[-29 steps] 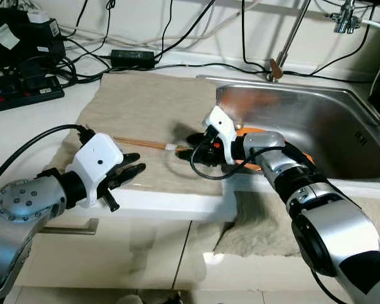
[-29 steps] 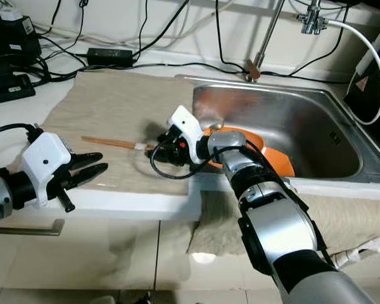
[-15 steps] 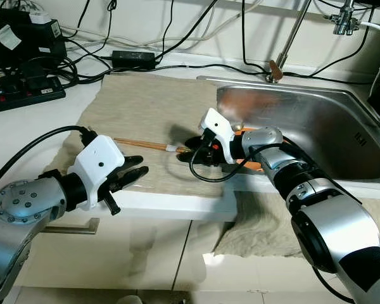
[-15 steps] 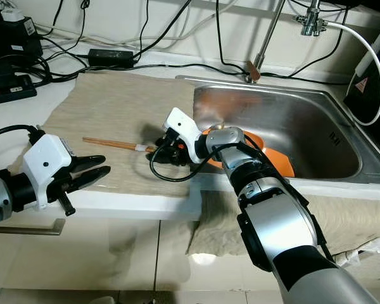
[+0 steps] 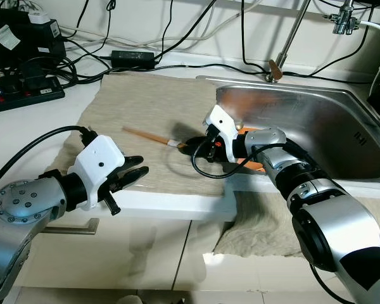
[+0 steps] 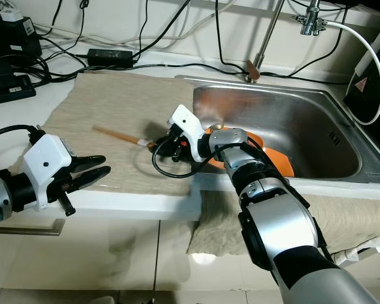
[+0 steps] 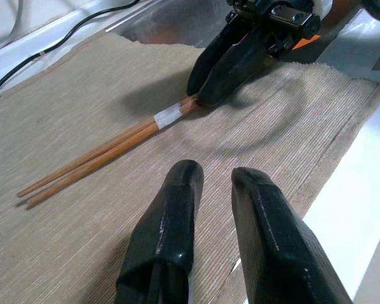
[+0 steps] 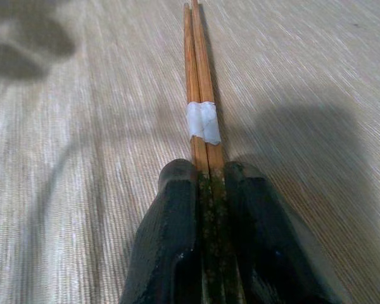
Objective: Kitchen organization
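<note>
A pair of wooden chopsticks (image 5: 147, 135), taped together with a white band, is being held at one end by the right gripper (image 5: 191, 147), so the fingers (image 8: 177, 253) are clamped tight on both sides of the sticks. The rest of the pair is laid out across the beige cloth (image 5: 139, 107) on the white counter (image 5: 25, 126), just beside the steel sink (image 5: 316, 126). An orange dish (image 6: 275, 158) can be seen inside the sink, behind the right wrist. The left gripper (image 5: 136, 174) is parked low at the cloth's front edge, near the chopsticks but apart from them, its fingers (image 7: 177, 221) only slightly parted and nothing held. Black cables (image 5: 82, 69) and a power strip (image 5: 22, 95) are piled at the back.
</note>
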